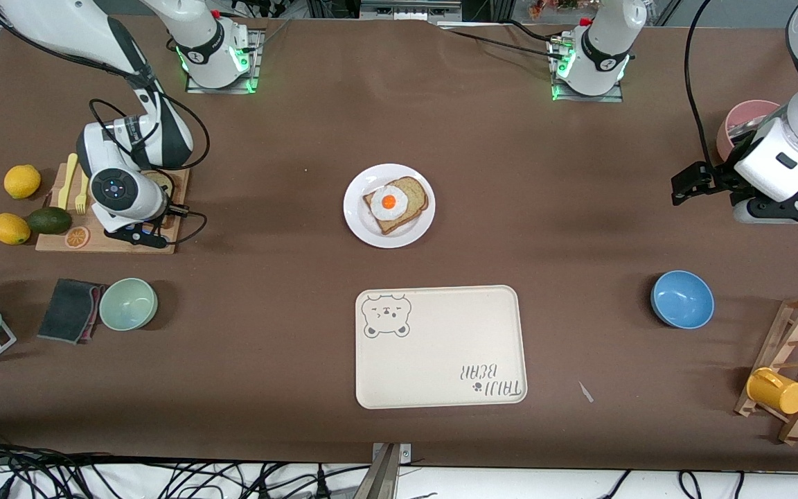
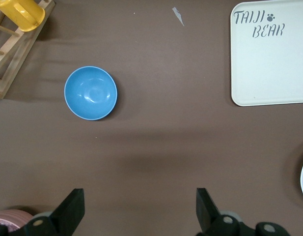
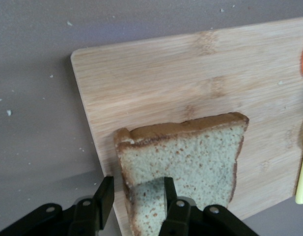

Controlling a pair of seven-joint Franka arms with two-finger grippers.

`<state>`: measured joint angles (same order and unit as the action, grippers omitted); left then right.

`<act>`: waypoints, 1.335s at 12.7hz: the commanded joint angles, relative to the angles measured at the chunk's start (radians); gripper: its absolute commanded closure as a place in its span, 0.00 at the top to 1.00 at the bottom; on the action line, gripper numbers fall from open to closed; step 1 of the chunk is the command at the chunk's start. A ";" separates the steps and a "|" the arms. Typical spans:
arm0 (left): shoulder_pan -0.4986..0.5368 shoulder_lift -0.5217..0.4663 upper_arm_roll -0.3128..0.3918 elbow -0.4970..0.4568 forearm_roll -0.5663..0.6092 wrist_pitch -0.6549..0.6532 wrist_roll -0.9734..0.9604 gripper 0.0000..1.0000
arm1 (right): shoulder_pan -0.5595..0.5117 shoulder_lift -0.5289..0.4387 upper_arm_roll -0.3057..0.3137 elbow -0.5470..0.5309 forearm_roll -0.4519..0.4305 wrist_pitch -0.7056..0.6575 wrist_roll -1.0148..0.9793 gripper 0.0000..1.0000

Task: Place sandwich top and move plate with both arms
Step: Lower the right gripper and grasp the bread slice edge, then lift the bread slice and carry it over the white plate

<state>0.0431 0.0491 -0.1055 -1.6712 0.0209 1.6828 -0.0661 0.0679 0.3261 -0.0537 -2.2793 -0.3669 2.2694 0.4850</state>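
Observation:
The sandwich top [image 3: 190, 157], a plain speckled slice, lies on a wooden cutting board [image 3: 156, 83] at the right arm's end of the table. My right gripper [image 3: 138, 182] is open just above it. Its fingers straddle the slice's crust edge, one over the bread and one over the board's edge. In the front view the right arm hides most of the slice [image 1: 161, 181]. The white plate [image 1: 361, 229] sits mid-table and holds a bread slice with a fried egg [image 1: 395, 202]. My left gripper [image 1: 686, 186] waits open and empty [image 2: 140, 194] over bare table near the left arm's end.
The cream bear tray [image 1: 440, 346] lies nearer the front camera than the plate. A blue bowl [image 1: 681, 299], a pink bowl [image 1: 745, 118] and a mug rack [image 1: 797, 367] stand at the left arm's end. Lemons [image 1: 22, 181], an avocado [image 1: 49, 220], a green bowl [image 1: 128, 303] and a cloth [image 1: 68, 310] are by the board.

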 commanded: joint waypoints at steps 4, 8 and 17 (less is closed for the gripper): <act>0.008 -0.008 -0.002 0.001 -0.029 -0.002 0.000 1.00 | -0.010 0.011 0.003 -0.006 -0.024 0.024 0.018 0.01; 0.008 -0.008 -0.002 0.001 -0.029 -0.002 0.000 1.00 | -0.010 -0.001 0.003 -0.005 -0.024 0.018 0.018 0.00; 0.008 -0.008 -0.002 0.001 -0.029 -0.002 0.000 1.00 | -0.002 -0.042 0.149 0.326 0.052 -0.517 -0.036 0.00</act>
<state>0.0432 0.0490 -0.1054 -1.6712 0.0209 1.6828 -0.0661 0.0700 0.2853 0.0448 -2.0192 -0.3541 1.8487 0.4597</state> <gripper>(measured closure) 0.000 0.956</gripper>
